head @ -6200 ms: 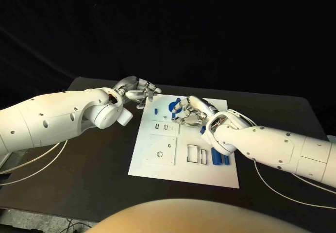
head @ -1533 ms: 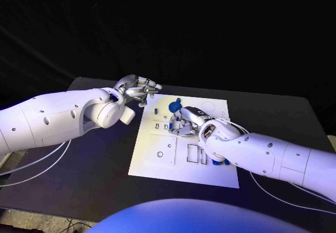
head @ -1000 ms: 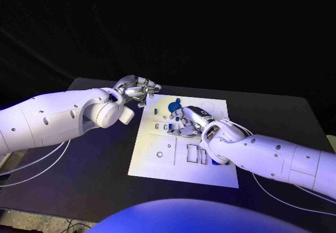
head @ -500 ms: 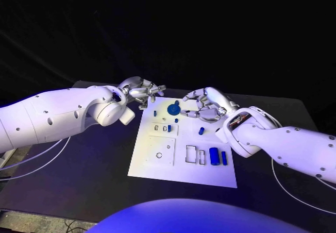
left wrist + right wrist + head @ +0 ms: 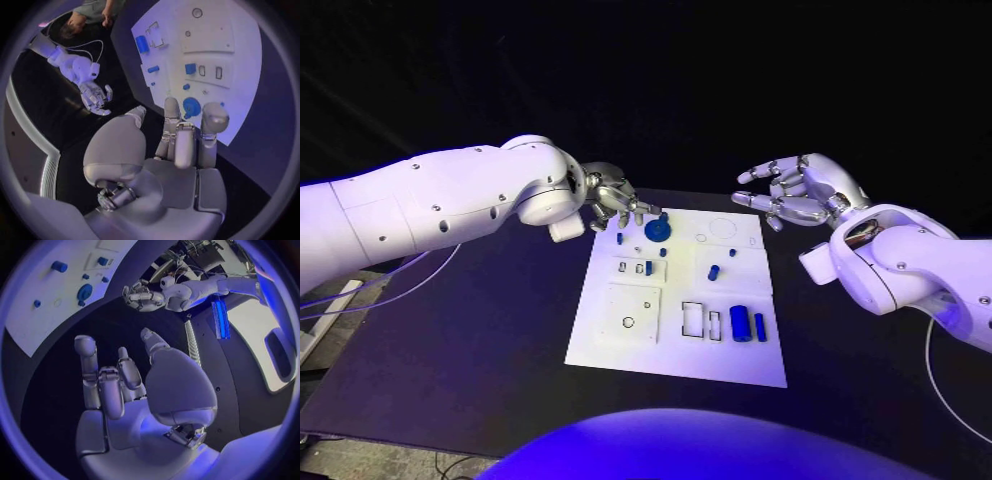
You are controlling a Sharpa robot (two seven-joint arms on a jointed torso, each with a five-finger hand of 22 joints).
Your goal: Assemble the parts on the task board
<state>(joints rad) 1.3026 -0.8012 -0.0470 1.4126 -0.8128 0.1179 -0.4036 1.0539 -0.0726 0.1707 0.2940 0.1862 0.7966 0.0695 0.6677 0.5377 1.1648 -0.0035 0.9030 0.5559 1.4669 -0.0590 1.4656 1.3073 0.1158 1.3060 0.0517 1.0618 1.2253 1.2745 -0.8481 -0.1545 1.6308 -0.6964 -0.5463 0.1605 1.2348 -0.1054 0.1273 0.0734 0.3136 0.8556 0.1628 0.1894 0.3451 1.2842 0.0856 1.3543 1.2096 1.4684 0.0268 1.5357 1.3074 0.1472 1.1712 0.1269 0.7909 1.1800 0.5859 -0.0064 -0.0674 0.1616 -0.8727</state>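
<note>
The white task board [image 5: 629, 345] lies flat in the middle of the table. A blue round disc [image 5: 656, 231] sits near its far edge, with several small blue parts around it, one of them [image 5: 714, 271] near the middle. Two longer blue parts [image 5: 740, 323] lie beside the outlined slots at the right. My left hand [image 5: 615, 205] hovers at the board's far left corner, fingers apart, holding nothing; the disc [image 5: 191, 106] lies just beyond its fingertips [image 5: 214, 116]. My right hand [image 5: 798, 195] is raised off the board's far right corner, fingers spread and empty [image 5: 115, 380].
The black table [image 5: 473, 340] surrounds the board on all sides. Empty outlined slots [image 5: 692, 318] and a raised plate with a hole [image 5: 630, 312] mark the board's near half. Each wrist view shows the other hand [image 5: 94, 95] [image 5: 142, 296] across the table.
My right hand has lifted off the board's middle and drawn back to the far right, empty. A small blue part now lies uncovered there. My left hand shifted slightly toward the board.
</note>
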